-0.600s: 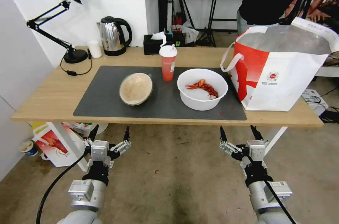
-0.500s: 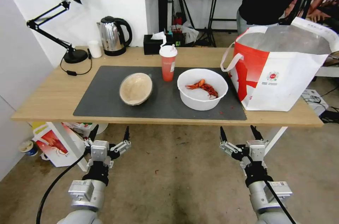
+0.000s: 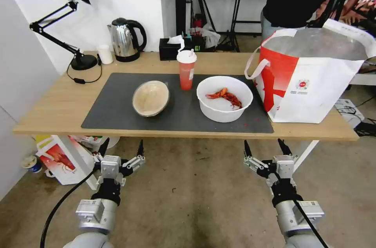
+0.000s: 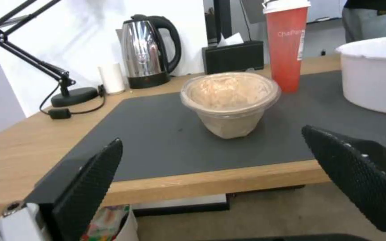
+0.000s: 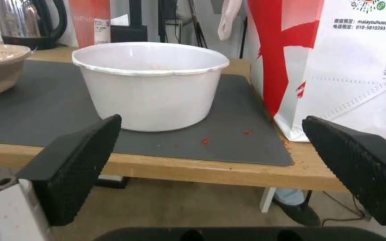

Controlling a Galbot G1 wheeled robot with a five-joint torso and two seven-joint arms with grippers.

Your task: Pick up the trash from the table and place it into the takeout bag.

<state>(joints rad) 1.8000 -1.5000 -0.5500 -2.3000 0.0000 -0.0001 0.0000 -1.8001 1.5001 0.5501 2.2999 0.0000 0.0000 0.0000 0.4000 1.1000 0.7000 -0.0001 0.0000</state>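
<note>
You have nothing bagged yet: the white round plastic bowl (image 3: 224, 98), red lidded cup (image 3: 186, 69) and beige shallow bowl (image 3: 150, 98) stand on the light-wood table (image 3: 47, 111). The red-and-white takeout bag (image 3: 309, 76) waits, and the left gripper (image 3: 121, 147) and right gripper (image 3: 265, 147) hang before the edge, fingers spread.

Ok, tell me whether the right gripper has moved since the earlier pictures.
No. The right gripper sits at the same spot below the table edge, fingers open.

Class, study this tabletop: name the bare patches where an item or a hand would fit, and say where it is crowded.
Free: the mat's left part, beside the beige bowl; the bare wood between lamp base and the table's front edge; the mat strip before both bowls. Crowded: red cup, white bowl and takeout bag stand close together; kettle and tissue box line the back.
</note>
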